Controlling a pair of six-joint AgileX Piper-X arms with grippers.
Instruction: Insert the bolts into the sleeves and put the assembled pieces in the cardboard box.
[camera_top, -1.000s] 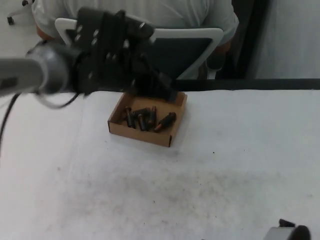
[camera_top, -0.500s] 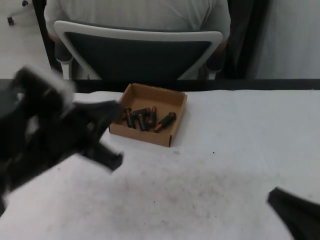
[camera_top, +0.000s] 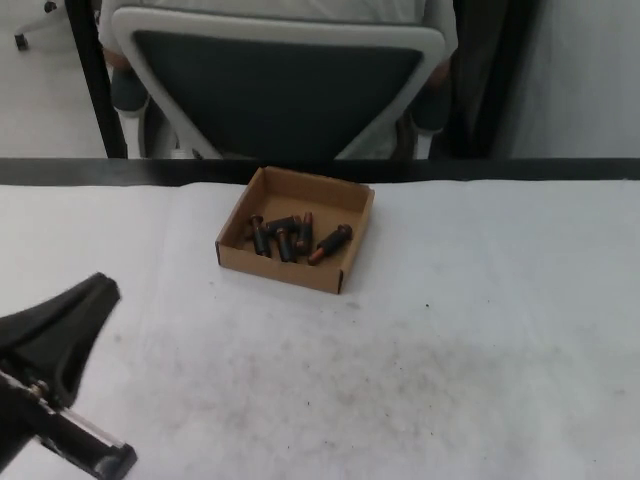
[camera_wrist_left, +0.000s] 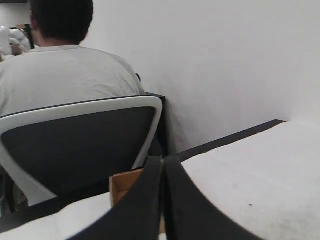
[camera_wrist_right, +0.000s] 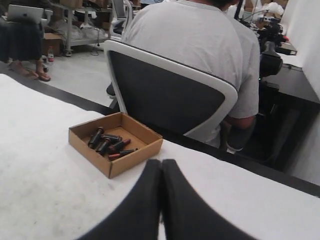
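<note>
The cardboard box (camera_top: 290, 272) sits at the back middle of the white bench, with several dark assembled pieces (camera_top: 290, 238) lying inside it. In the right wrist view the box (camera_wrist_right: 132, 159) and its pieces (camera_wrist_right: 111, 142) lie beyond my right gripper (camera_wrist_right: 161, 162), whose fingers are pressed together with nothing between them. My left gripper (camera_wrist_left: 163, 159) is also shut and empty, and a corner of the box (camera_wrist_left: 125, 182) shows just behind its tips. The left arm's dark end (camera_top: 60, 325) is held high at the near left, well away from the box.
A person sits in an office chair (camera_top: 275, 85) right behind the bench's dark back edge (camera_top: 500, 168). The white bench cover (camera_top: 450, 340) spreads bare to the right of and in front of the box.
The arm that hung over the box a second ago has swung back to the near left corner. A dark arm part at the lower right has left the high view.
</note>
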